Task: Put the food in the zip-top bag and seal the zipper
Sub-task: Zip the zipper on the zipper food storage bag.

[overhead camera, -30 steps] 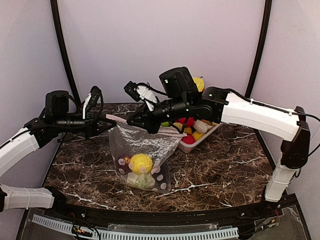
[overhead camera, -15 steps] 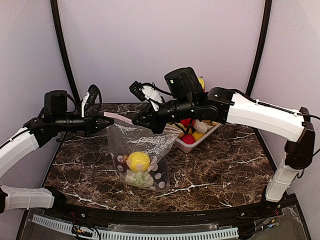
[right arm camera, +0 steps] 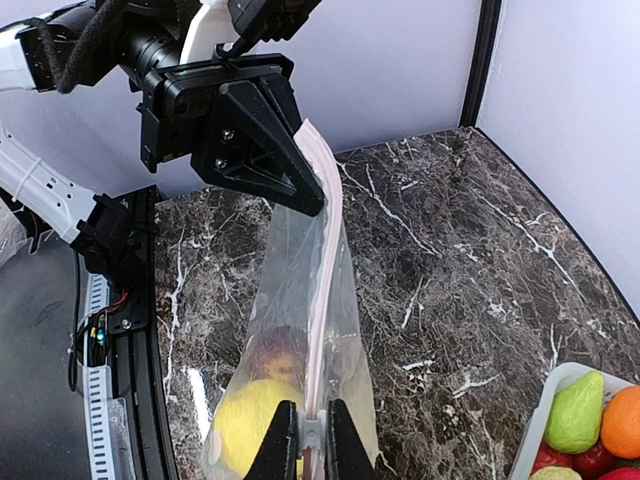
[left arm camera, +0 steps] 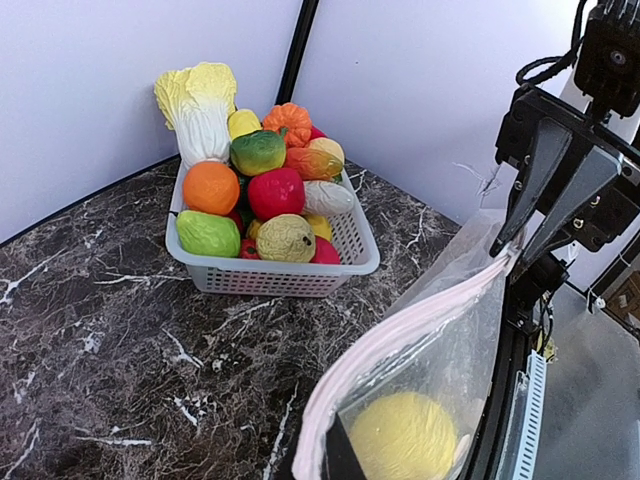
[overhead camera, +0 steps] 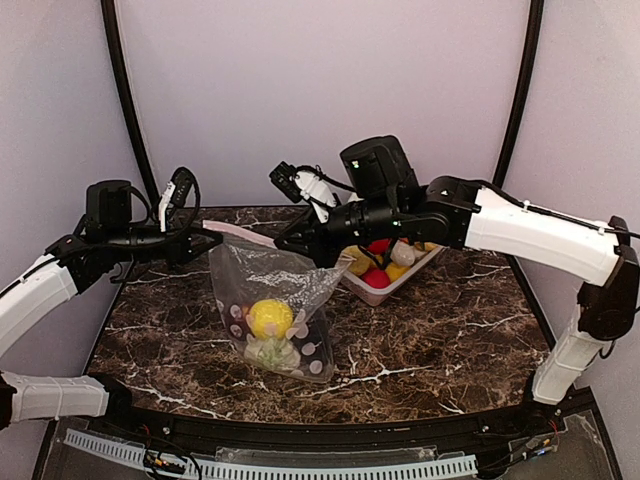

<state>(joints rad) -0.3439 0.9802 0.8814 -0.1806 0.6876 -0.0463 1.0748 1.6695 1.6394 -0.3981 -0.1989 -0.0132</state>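
Note:
The clear dotted zip-top bag [overhead camera: 262, 285] hangs over the marble table, stretched between both grippers. Through its wall show a yellow lemon [overhead camera: 268, 317], a white cauliflower with green leaves [overhead camera: 268, 350] and a dark purple piece [right arm camera: 280, 350]. My left gripper [overhead camera: 212, 238] is shut on the left end of the pink zipper [overhead camera: 240, 233]. My right gripper [right arm camera: 313, 445] is shut across the zipper [right arm camera: 325, 290] further right, its fingers [right arm camera: 283, 445] pinching the strip. In the left wrist view the zipper [left arm camera: 420, 325] runs taut from the frame's bottom edge, above the lemon [left arm camera: 403, 438], up to the right gripper [left arm camera: 512, 250].
A pale basket tray [overhead camera: 392, 288] heaped with other toy produce stands at the back right, just behind the right arm, and also appears in the left wrist view [left arm camera: 275, 275]. The table's black front edge [overhead camera: 330, 425] lies below the bag.
The right gripper has slid to the right along the zipper. The left gripper has drawn a little left, and the bag with its food has swung left with it.

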